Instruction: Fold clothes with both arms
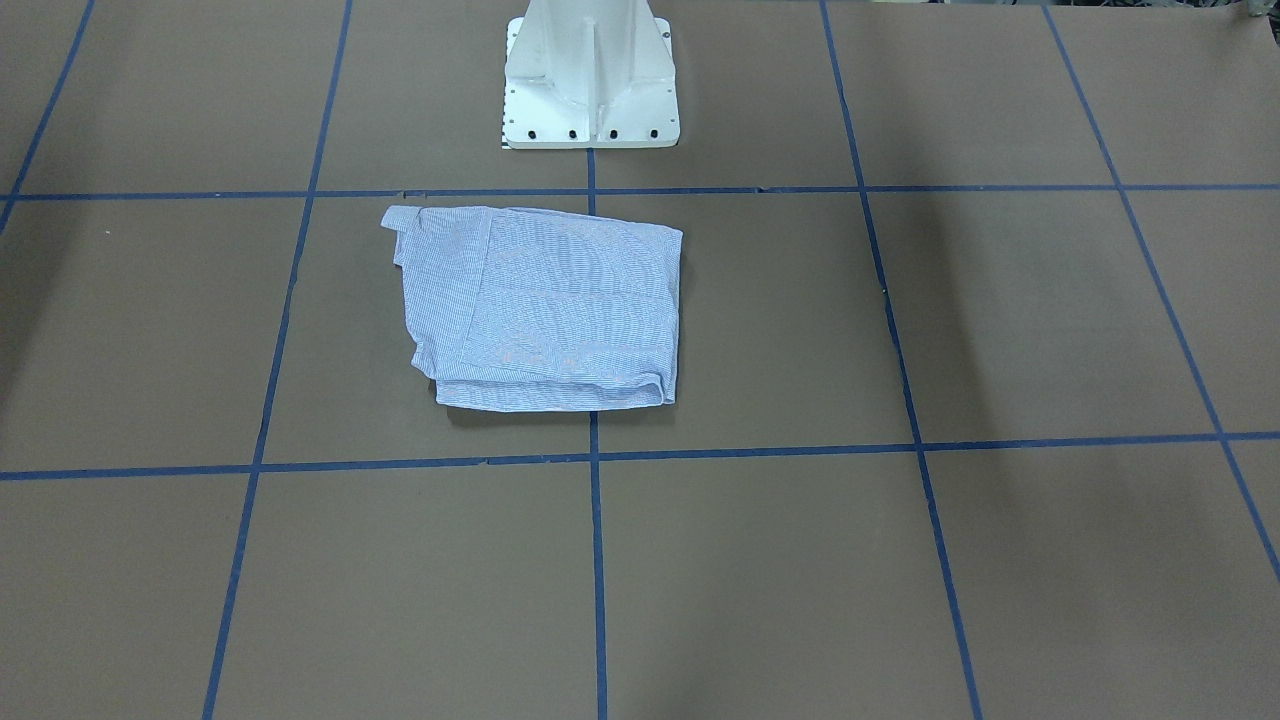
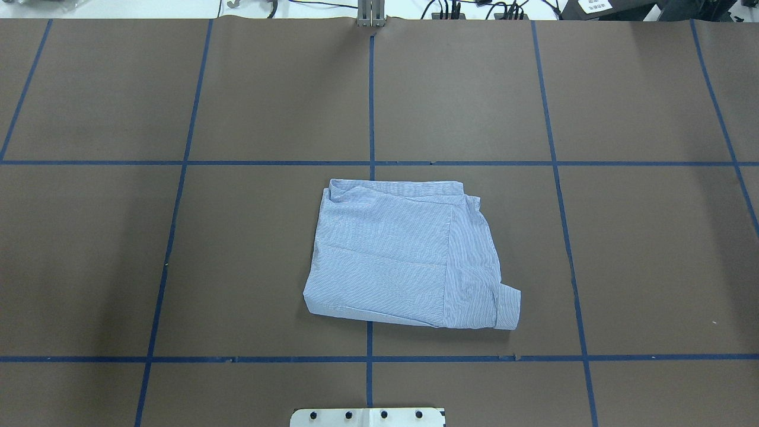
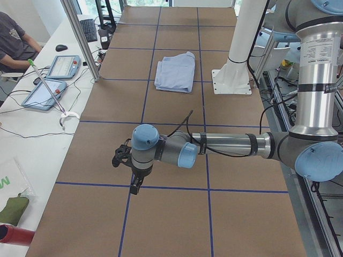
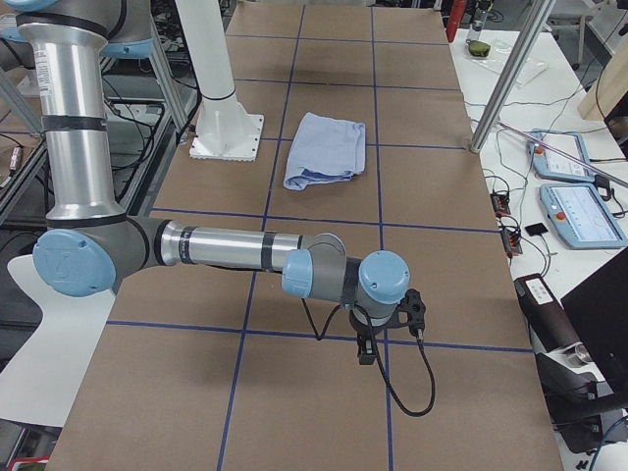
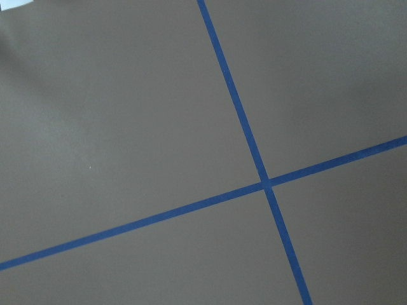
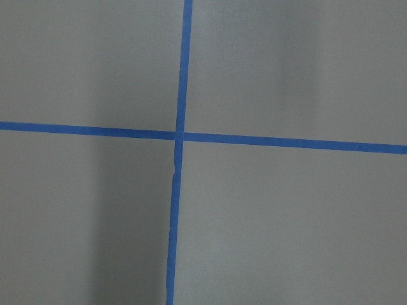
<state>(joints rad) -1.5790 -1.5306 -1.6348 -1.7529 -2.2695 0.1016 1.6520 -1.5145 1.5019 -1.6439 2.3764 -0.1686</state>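
Note:
The clothes are one light-blue striped shirt (image 1: 545, 310), folded into a compact rectangle near the table's centre, just in front of the pedestal. In the overhead view the shirt (image 2: 409, 255) has a cuff sticking out at its near right corner. Both arms are far from it, at opposite table ends. My left gripper (image 3: 134, 188) hangs over the brown table well short of the shirt (image 3: 174, 70). My right gripper (image 4: 364, 353) hangs likewise, far from the shirt (image 4: 327, 147). I cannot tell whether either is open or shut. Both wrist views show only bare table and blue tape.
The white pedestal base (image 1: 590, 80) stands right behind the shirt. Blue tape lines (image 2: 370, 163) grid the brown table. A side bench with tablets (image 3: 51, 91), cables and a metal post (image 3: 80, 37) runs along the far edge, with a seated person (image 3: 13, 37) beside it.

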